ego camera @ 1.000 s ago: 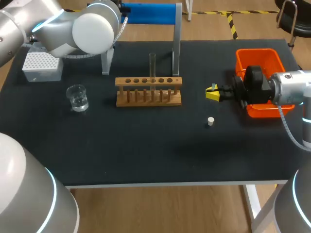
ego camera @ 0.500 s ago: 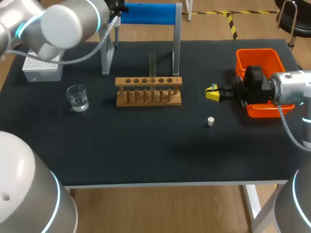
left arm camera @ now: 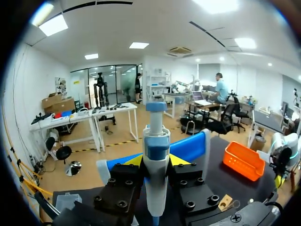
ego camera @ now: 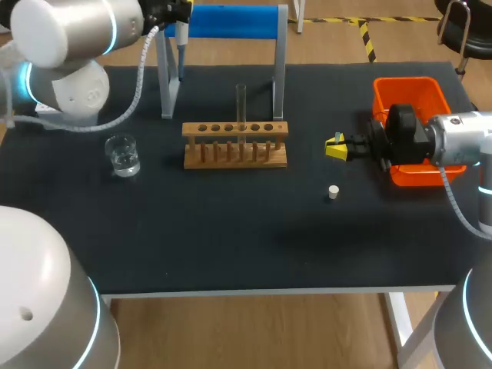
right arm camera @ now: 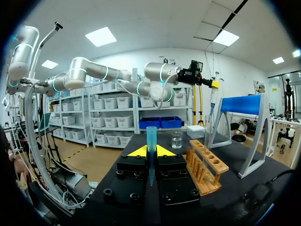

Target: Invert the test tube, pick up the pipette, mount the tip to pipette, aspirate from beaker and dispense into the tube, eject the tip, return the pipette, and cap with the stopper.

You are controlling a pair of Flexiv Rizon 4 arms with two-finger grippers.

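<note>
My left gripper [ego camera: 175, 11] is at the table's far left, by the blue-topped stand [ego camera: 231, 23], shut on the white and blue pipette [ego camera: 181, 48], which hangs nose down. In the left wrist view the pipette [left arm camera: 156, 165] stands upright between the yellow tips of my left gripper [left arm camera: 155, 161]. My right gripper [ego camera: 335, 147] is level above the table, right of the wooden rack [ego camera: 234, 144], and points toward it. It is shut on a blue pipette tip [right arm camera: 151, 141]. A clear test tube [ego camera: 241, 108] stands upright in the rack. The beaker [ego camera: 123, 154] sits left of the rack. The white stopper [ego camera: 333, 192] lies near my right gripper.
An orange bin [ego camera: 407, 92] sits at the right edge, behind my right wrist. My left arm's elbow [ego camera: 69, 69] covers the white tip box at the far left. In the right wrist view the rack [right arm camera: 207, 169] is ahead of the fingers, the beaker [right arm camera: 177, 140] beyond it.
My left arm has swung its elbow leftward and now covers the tip box. The pipette has come into sight beside the stand's left leg. The right arm has not moved.
</note>
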